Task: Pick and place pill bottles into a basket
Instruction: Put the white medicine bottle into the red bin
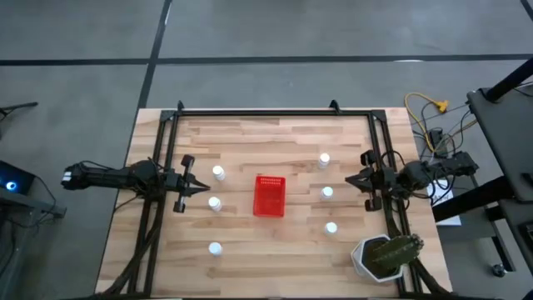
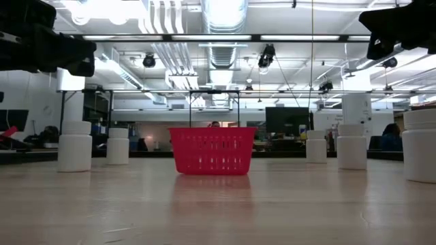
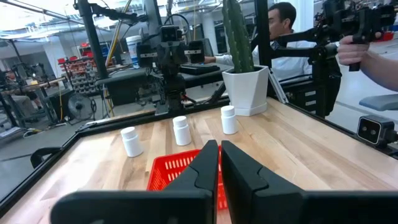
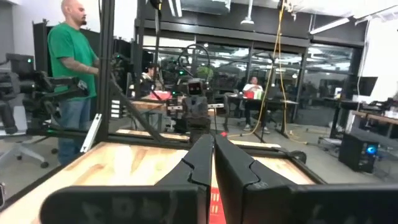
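Note:
The red basket [image 1: 268, 196] stands at the middle of the wooden table, also in the low view [image 2: 212, 151]. Several small white pill bottles stand upright on their bases: three left of the basket [image 1: 218, 172] [image 1: 215, 202] [image 1: 216, 247] and three right of it [image 1: 324, 159] [image 1: 327, 192] [image 1: 331, 227]. My left gripper [image 1: 205, 189] hovers shut left of the basket, between two of the left bottles, pointing at the basket [image 3: 177, 171]. My right gripper [image 1: 348, 180] hovers shut to the right, past the right bottles. Neither holds anything.
A white pot with a green cactus [image 1: 381, 257] stands at the table's near right corner, and shows in the left wrist view [image 3: 244, 90]. A black frame [image 1: 275, 112] runs along the table's edges. People stand beyond the table [image 4: 73, 68].

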Robot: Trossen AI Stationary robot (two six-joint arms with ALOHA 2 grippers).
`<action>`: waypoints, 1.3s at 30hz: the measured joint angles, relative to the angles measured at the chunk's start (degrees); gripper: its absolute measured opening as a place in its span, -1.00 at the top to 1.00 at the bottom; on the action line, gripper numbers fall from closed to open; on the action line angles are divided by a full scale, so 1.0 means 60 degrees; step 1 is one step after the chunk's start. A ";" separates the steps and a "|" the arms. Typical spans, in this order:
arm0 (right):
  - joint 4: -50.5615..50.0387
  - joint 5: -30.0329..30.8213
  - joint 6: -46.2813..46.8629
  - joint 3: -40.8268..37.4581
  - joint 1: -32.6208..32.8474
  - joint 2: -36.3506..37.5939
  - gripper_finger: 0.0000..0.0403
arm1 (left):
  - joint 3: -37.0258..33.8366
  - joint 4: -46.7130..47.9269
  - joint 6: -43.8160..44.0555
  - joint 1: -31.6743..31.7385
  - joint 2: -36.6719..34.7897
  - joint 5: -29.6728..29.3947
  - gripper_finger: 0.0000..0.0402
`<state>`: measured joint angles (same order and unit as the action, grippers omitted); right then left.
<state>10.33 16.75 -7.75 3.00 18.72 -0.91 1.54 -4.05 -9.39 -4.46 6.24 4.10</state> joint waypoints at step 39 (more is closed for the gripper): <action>-1.1877 0.2992 0.4329 0.9908 -0.0108 -0.7158 0.96 | 0.0000 0.0000 -0.0003 0.0003 0.0000 -0.0001 0.99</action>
<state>-60.93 34.71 18.23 62.44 18.07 -43.85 1.54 -4.05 -9.41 -4.45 6.24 4.10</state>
